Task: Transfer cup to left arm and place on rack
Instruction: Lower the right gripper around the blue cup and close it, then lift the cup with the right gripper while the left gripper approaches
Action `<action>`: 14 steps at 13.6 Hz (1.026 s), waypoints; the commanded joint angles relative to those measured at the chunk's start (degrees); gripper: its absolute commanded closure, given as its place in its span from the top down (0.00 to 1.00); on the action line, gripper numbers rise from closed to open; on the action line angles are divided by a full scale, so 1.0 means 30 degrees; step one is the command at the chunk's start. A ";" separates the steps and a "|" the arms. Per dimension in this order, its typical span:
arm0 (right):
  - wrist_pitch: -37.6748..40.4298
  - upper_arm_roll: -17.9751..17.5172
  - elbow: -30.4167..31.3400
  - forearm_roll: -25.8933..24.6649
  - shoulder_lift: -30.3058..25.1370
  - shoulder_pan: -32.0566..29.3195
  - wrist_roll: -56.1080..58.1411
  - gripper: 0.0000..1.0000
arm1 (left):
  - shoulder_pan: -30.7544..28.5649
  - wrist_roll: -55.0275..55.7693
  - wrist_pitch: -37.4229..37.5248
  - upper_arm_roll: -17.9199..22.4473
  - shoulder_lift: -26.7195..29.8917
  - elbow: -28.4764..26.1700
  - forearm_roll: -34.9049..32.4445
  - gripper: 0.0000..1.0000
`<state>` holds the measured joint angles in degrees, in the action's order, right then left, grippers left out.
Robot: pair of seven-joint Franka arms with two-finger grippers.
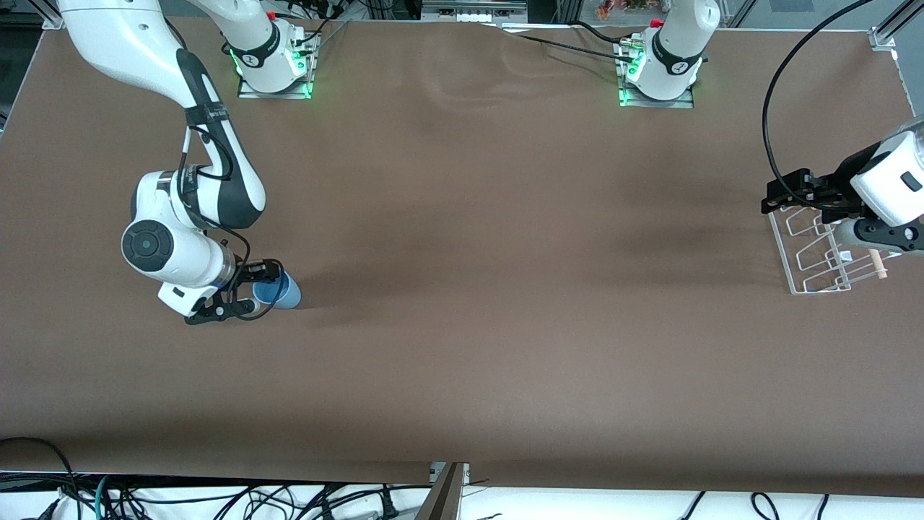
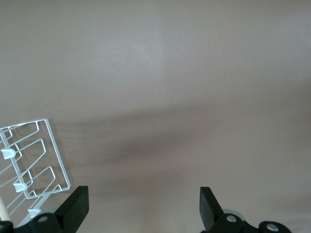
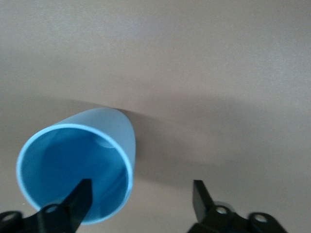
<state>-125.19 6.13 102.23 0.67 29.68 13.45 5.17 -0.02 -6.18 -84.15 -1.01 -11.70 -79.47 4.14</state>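
Cup (image 3: 77, 167), lower left of frame: light, smooth, likely slippery; right end effector (image 3: 141, 201) spread astride its rim—pinch wall there; left end effector (image 2: 144, 206) spread.

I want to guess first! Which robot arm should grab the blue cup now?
The right arm. Its open right gripper is already at the cup, one finger inside the rim. The left gripper waits open over the rack, away from it.
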 commanded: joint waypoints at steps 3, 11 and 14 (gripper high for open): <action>-0.0924 -0.0140 -0.0150 0.0186 0.0886 -0.0148 -0.0258 0.39 | -0.0169 -0.1451 0.0102 -0.0161 0.0181 -0.0314 0.0259 1.00; 0.3282 -0.0959 -0.3161 0.2960 0.0975 0.0144 -0.1954 0.00 | -0.0052 -0.3653 0.0102 -0.0394 0.0093 -0.1165 0.0318 1.00; 0.5804 -0.1222 -0.4715 0.4952 0.0917 0.0963 -0.3943 0.00 | 0.0036 -0.3741 0.0132 -0.0861 0.0093 -0.1428 0.0318 1.00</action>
<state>-112.82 3.23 91.73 11.70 32.30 15.15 -2.93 0.16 -15.95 -84.09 -2.57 -11.83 -82.95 4.33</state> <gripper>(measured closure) 0.952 0.000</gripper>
